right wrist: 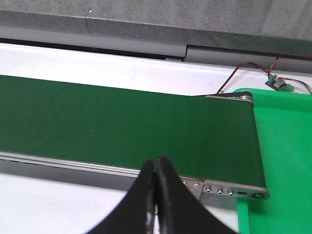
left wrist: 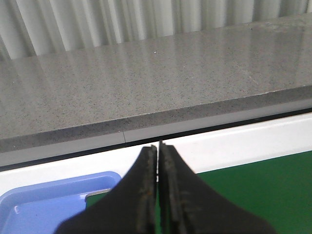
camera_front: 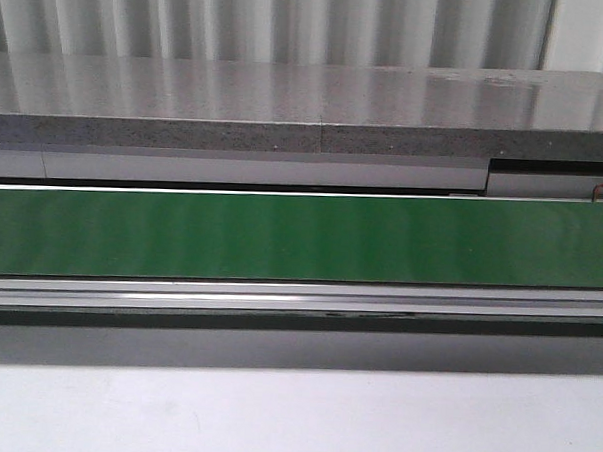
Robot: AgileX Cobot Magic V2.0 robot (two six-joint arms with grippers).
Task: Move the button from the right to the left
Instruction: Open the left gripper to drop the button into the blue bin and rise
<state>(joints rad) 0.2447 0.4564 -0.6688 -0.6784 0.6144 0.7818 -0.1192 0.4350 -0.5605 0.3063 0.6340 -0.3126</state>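
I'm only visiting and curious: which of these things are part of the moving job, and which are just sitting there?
Part of the job:
left gripper, shut
right gripper, shut
No button shows in any view.

Just there:
green belt
blue tray
green tray
grey ledge

A dark green belt [camera_front: 301, 236], a speckled grey counter [camera_front: 287, 110], a light blue tray [left wrist: 53, 200], a bright green tray [right wrist: 285, 156].

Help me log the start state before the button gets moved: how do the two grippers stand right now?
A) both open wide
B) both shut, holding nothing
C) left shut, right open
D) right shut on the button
B: in the wrist views the left gripper and the right gripper each show fingers pressed together with nothing between them, and no button is in view.
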